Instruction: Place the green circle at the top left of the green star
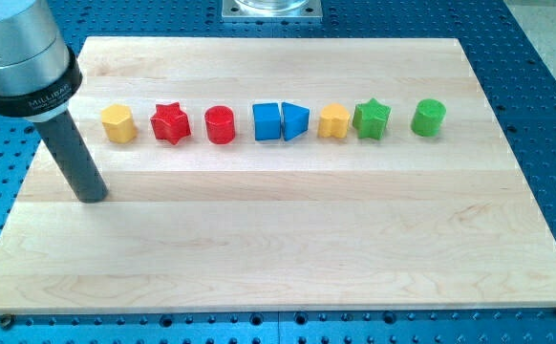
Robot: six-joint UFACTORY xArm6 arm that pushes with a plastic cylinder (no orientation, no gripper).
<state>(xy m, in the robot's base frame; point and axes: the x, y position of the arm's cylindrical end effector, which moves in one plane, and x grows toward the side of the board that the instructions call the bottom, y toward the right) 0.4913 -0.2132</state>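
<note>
The green circle [429,117] stands at the right end of a row of blocks near the view's top. The green star [372,118] stands just to its left, a small gap between them. My tip [92,196] rests on the wooden board [278,248] at the view's left, below and left of the yellow block at the row's left end, far from both green blocks.
The row runs from left to right: yellow hexagon [118,123], red star [171,122], red circle [220,124], blue square [267,121], blue triangle [295,120], yellow heart [333,121]. A metal mount [272,9] sits beyond the board's top edge.
</note>
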